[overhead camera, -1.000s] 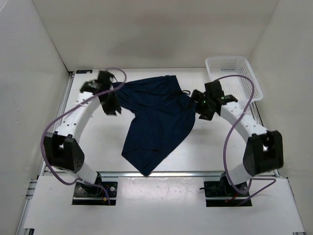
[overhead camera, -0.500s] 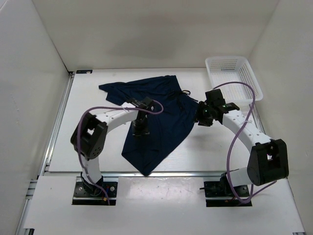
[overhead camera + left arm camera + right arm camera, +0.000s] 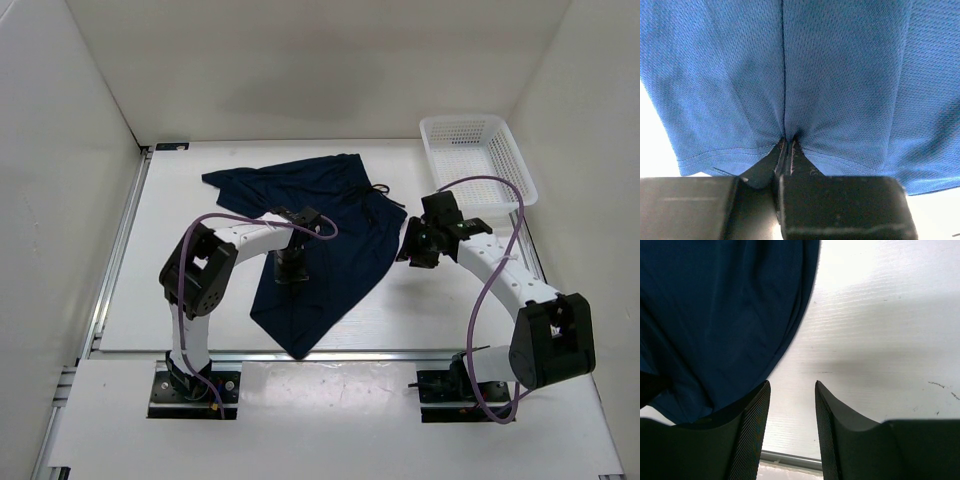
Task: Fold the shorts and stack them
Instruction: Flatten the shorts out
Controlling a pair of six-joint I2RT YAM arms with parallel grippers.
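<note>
The left fingers point(image 3: 786, 151) are pressed tight together on a pinch of the dark navy-blue soft cloth shorts point(image 3: 330, 225). They grip the stitched hem just where a seam runs down to it. Seen from above, that pinch sits on the near part of the garment, toward its tapered end, so most of the cloth lies to the right of the fingers and beyond them. The shorts lie spread on the white surface point(image 3: 190, 290). They are broad at the far side and taper to a point near the front edge, so the long axis runs far to near with a lean to the left. A thin dark drawstring point(image 3: 377, 190) trails off the far-right edge.

With the hem already in hand, the left arm looks best placed to carry it over to the right for the fold. Its own elbow and purple cable point(image 3: 215, 222) arch just left of the cloth, which could limit the swing.

The right fingers point(image 3: 409, 254) stand partly apart with only bare surface between them, holding nothing. The curved right edge of the shorts lies just to their left, and I cannot tell whether it touches them.

A white plastic mesh basket point(image 3: 503, 170) sits in the far-right corner, well apart from the cloth and out of the path of the fold.
</note>
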